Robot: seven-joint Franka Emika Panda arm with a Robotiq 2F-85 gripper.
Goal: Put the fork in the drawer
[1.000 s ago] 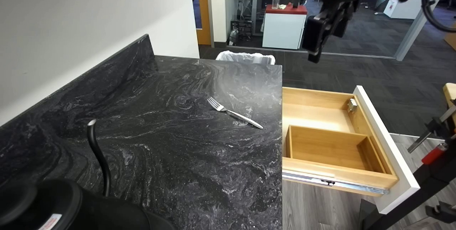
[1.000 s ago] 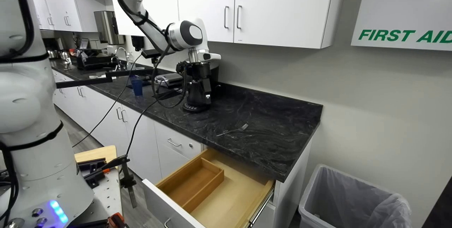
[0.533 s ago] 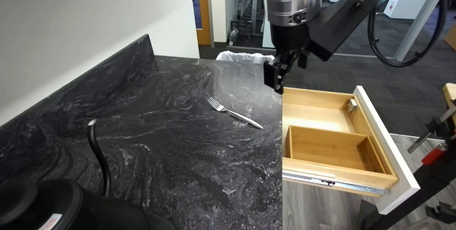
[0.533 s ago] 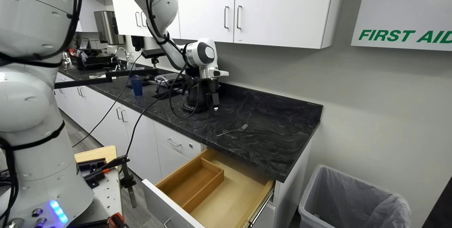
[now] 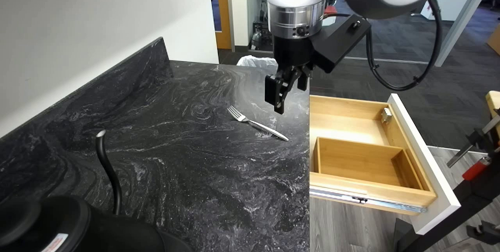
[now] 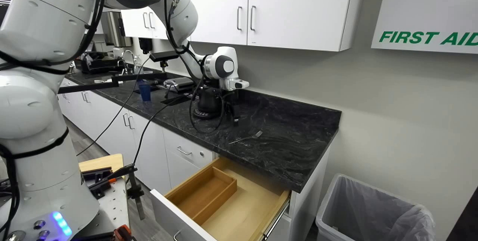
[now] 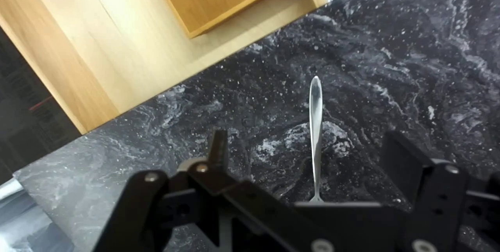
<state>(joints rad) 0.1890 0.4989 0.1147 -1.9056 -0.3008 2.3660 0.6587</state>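
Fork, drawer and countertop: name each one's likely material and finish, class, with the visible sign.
Fork: shiny metal, probably steel; bright highlights along its length.
Drawer: smooth pale wood, showing faint grain; its white front panel may be painted or laminate.
Countertop: dark, slightly glossy, with pale swirling veins; stone or imitation, unclear.

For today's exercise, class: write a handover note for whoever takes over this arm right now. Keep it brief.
Gripper: open, holding nothing, raised above the counter.
Fork: lying on the counter, handle end toward the drawer side.
Drawer: pulled open beyond the counter's edge.
Done: drawer stands open; fork not yet grasped.
Left: grasp the fork, lift it, lay it in the drawer.
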